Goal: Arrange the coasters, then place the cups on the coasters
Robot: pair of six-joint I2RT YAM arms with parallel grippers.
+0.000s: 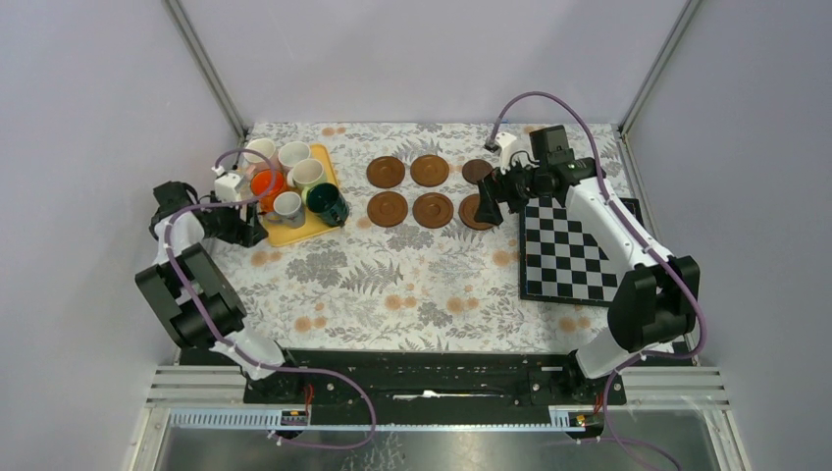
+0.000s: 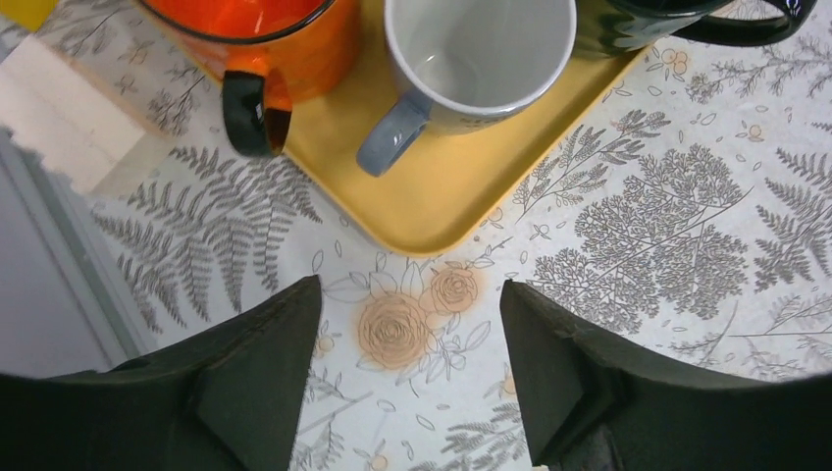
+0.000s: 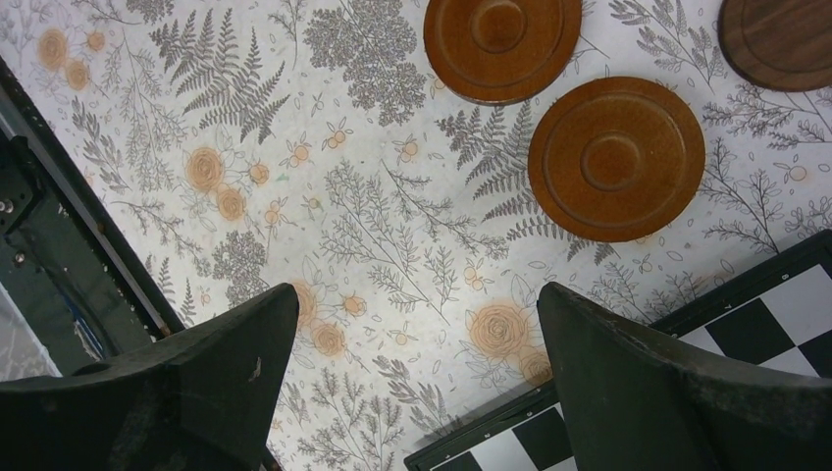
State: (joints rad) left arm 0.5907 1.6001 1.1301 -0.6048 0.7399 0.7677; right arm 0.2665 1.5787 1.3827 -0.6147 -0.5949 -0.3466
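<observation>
— Top external: what's in my way?
— A black-and-white chessboard (image 1: 559,257) lies under my right arm, just beside the round brown wooden coasters (image 1: 430,170). I count six, in two rows of three. My right gripper (image 3: 420,289) gapes empty by the right-hand column.
— Cups?
— Six small handled mugs (image 1: 294,154) on the yellow rectangular tray (image 1: 283,235) (crowded). My left gripper (image 2: 410,294), fingers apart, holds nothing just beside it.
</observation>
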